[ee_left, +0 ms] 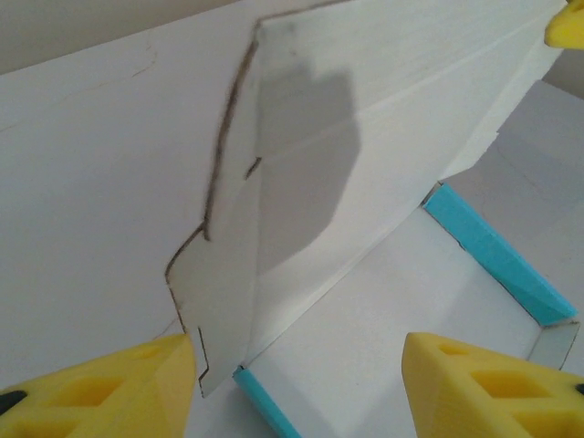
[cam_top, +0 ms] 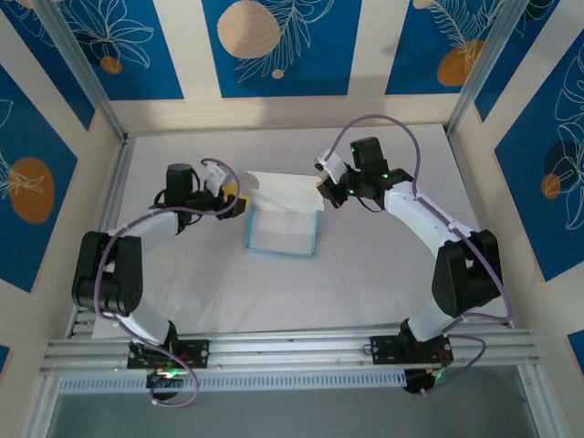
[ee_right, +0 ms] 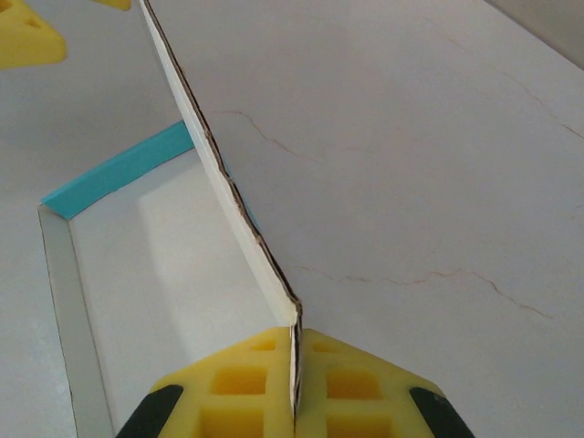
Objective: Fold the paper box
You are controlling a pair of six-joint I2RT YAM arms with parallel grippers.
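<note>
My right gripper (ee_right: pixel 295 370): clamped on the paper box (cam_top: pixel 281 230), at its raised flap (ee_right: pixel 224 178).
My left gripper (ee_left: pixel 301 374): fingers apart, near the flap's other end.

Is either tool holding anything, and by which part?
The right tool pinches the light-blue and white card box by the edge of its raised white flap. The left tool is open.

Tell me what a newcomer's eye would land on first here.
The half-folded paper box in the middle of the table draws the eye. It has low light-blue walls and one tall white flap raised on its far side. The right gripper is shut on that flap's edge, while the left gripper stands open at the flap's other end. Blue leaf-print panels ring the table.
</note>
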